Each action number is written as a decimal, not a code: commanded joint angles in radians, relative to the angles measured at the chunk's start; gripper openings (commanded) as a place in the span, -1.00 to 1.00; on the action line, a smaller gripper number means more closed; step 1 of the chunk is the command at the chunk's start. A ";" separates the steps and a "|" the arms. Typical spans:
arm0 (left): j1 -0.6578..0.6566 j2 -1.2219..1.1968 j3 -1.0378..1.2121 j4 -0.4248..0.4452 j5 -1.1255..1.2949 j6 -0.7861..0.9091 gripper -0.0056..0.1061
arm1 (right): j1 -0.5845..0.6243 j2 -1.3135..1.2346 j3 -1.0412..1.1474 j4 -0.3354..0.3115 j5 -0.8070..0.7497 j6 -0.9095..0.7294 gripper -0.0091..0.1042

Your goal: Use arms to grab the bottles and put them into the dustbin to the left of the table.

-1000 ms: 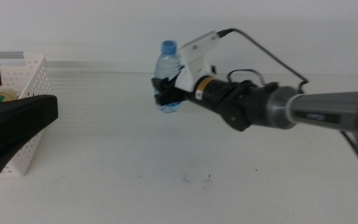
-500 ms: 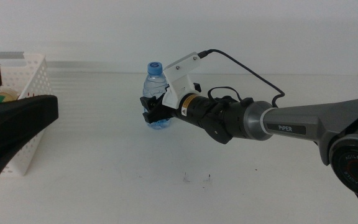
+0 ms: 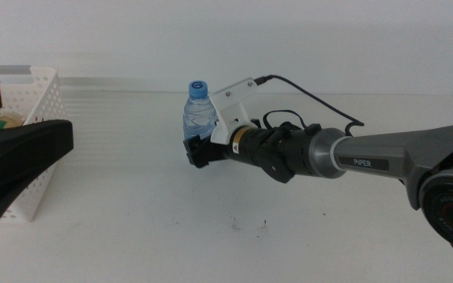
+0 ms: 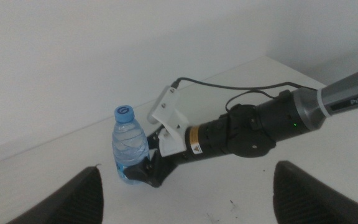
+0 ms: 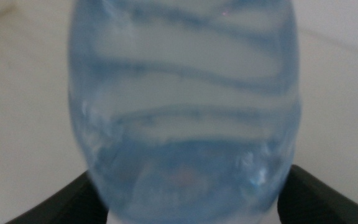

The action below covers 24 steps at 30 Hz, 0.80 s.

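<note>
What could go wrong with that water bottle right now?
The right gripper holds the water bottle only near its base, so the upright bottle may tip or slip out. The dustbin is far across the table, and the waiting left gripper sits beside that route, so contact is possible.

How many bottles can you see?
1 for sure: the water bottle stands upright mid-table, with the right gripper around its base. The white basket at the table's left holds something, maybe another bottle, but it is mostly hidden.

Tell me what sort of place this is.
Probably a robot lab test bench: a bare white table against a plain wall, the right end effector around a water bottle, and a perforated white basket.
</note>
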 commanded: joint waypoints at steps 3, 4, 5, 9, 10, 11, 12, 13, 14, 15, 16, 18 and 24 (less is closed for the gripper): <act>-0.005 -0.003 -0.002 0.000 -0.013 -0.001 0.78 | 0.016 -0.070 0.075 -0.003 0.010 0.006 0.73; -0.005 -0.003 -0.002 0.000 -0.013 -0.001 0.78 | 0.016 -0.090 0.099 -0.003 0.010 0.006 0.73; -0.005 -0.003 -0.002 0.000 -0.013 -0.001 0.78 | 0.016 -0.112 0.126 -0.003 0.010 0.006 0.73; -0.005 -0.003 -0.002 0.000 -0.013 -0.001 0.78 | 0.018 -0.229 0.262 -0.003 0.010 0.013 0.72; -0.005 -0.003 -0.002 0.000 -0.013 -0.001 0.78 | 0.018 -0.270 0.305 -0.003 0.010 0.021 0.72; -0.005 -0.003 -0.002 0.000 -0.013 -0.001 0.78 | 0.021 -0.313 0.348 0.000 0.010 0.028 0.72; -0.005 -0.003 -0.002 0.000 -0.013 -0.001 0.78 | 0.023 -0.349 0.383 0.002 0.010 0.033 0.72; -0.005 -0.003 -0.002 0.000 -0.013 -0.001 0.78 | 0.027 -0.396 0.427 0.002 0.010 0.033 0.72; -0.005 -0.003 -0.002 0.000 -0.013 -0.001 0.78 | 0.028 -0.444 0.460 0.002 0.010 0.036 0.72; -0.005 -0.003 -0.002 0.000 -0.013 -0.001 0.78 | 0.029 -0.492 0.499 0.002 0.012 0.036 0.72; -0.005 -0.003 -0.002 0.000 -0.013 -0.001 0.78 | 0.029 -0.543 0.536 0.002 0.017 0.036 0.72; -0.005 -0.003 -0.002 0.000 -0.013 -0.001 0.78 | 0.029 -0.636 0.597 0.002 0.043 0.036 0.72; -0.005 -0.003 -0.002 0.000 -0.013 -0.001 0.78 | 0.025 -0.921 0.680 0.002 0.244 0.024 0.72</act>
